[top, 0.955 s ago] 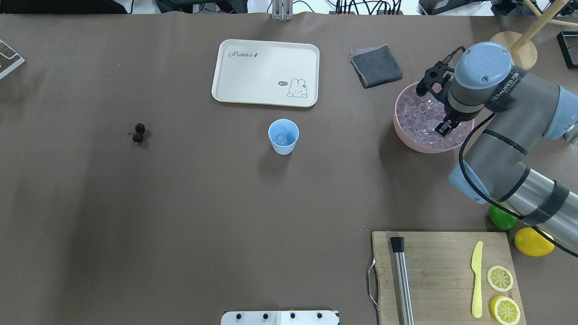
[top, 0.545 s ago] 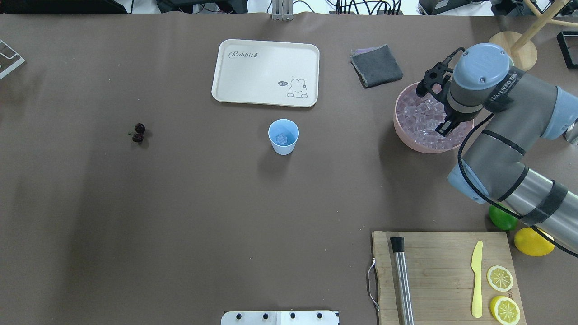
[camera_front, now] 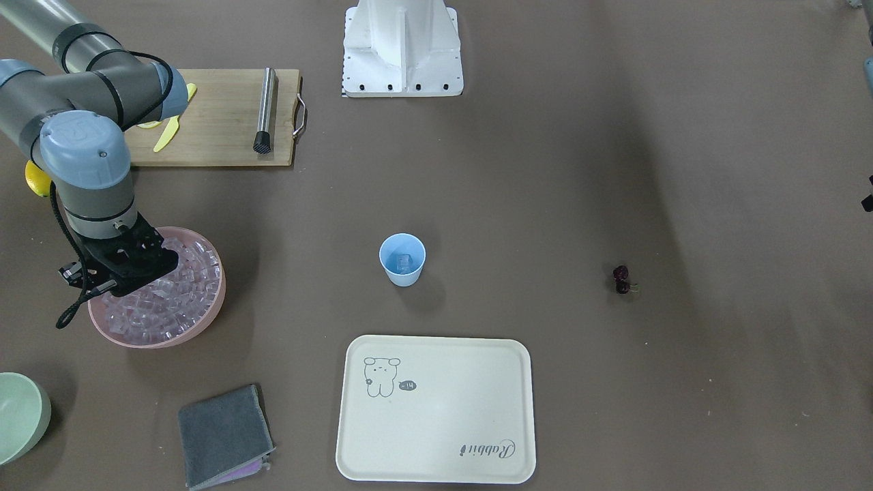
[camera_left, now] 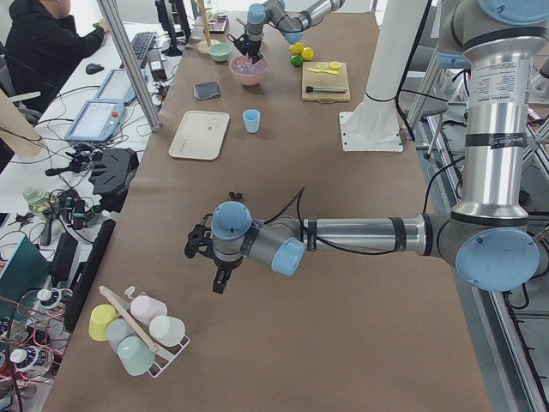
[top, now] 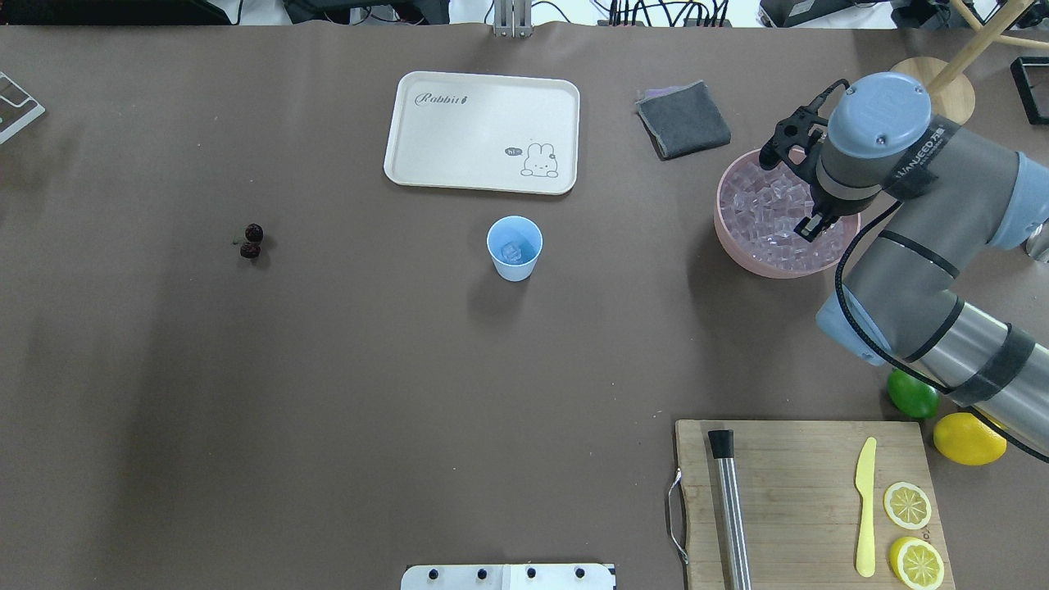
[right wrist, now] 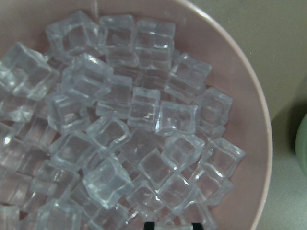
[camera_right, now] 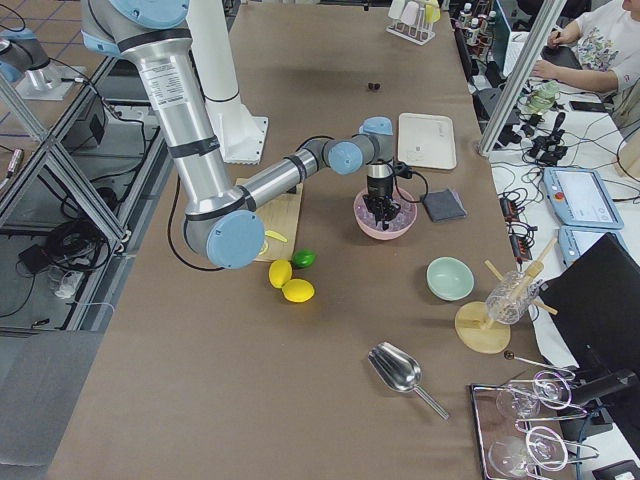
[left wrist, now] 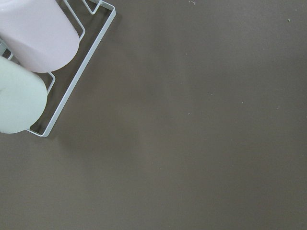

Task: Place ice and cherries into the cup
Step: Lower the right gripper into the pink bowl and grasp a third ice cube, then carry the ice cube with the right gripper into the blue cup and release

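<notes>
The light blue cup (top: 515, 246) stands mid-table with one ice cube (top: 511, 251) inside it. More ice (right wrist: 129, 124) fills the pink bowl (top: 727, 235) at the right. My right gripper (top: 813, 228) hangs low over that ice, near the bowl's right side. In the right wrist view its fingertips (right wrist: 149, 225) are closed on an ice cube at the bottom edge. The cherries (top: 252, 241) lie alone on the table far to the left. My left gripper (camera_left: 220, 281) hovers over bare table near a cup rack; I cannot tell whether it is open or shut.
A cream tray (top: 482, 131) and a grey cloth (top: 684, 119) lie beyond the cup. A cutting board (top: 803, 500) holds a metal rod, a yellow knife and lemon slices; a lime (top: 911, 397) and a lemon (top: 967, 438) sit beside it. A pale green bowl (camera_front: 20, 416) stands past the pink bowl.
My right gripper has shifted slightly toward the far side of the pink bowl, still over the ice. The cup, its ice cube and the cherries have not moved.
</notes>
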Robot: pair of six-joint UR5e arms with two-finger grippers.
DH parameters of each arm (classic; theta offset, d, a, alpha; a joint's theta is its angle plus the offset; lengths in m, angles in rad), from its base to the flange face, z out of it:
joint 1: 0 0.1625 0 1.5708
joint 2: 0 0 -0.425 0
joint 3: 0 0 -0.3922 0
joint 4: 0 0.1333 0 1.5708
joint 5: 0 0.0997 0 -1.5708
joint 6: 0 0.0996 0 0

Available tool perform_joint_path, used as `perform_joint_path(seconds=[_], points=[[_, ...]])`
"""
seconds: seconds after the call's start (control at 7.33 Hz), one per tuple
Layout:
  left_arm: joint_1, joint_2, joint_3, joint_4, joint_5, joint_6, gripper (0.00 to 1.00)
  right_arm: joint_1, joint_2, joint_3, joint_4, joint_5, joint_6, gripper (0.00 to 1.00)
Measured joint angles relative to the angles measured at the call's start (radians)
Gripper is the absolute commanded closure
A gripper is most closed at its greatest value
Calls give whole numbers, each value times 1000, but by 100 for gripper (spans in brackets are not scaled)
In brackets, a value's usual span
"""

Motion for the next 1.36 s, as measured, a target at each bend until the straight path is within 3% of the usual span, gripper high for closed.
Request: perform_joint_path(seconds=[0.41, 0.82, 1.09, 1.36], points=[[4, -3, -1, 0, -1, 0, 2, 17, 120, 9, -74, 38, 98, 100], [4, -7, -2, 0, 1, 0, 2, -123, 350, -14, -146, 59, 455, 100], [4, -9, -2, -1, 4, 1, 2, -232, 472, -63, -108, 52, 681, 100], [4, -6, -3, -4, 4, 1, 2, -293, 516, -137, 9, 34, 783, 100]])
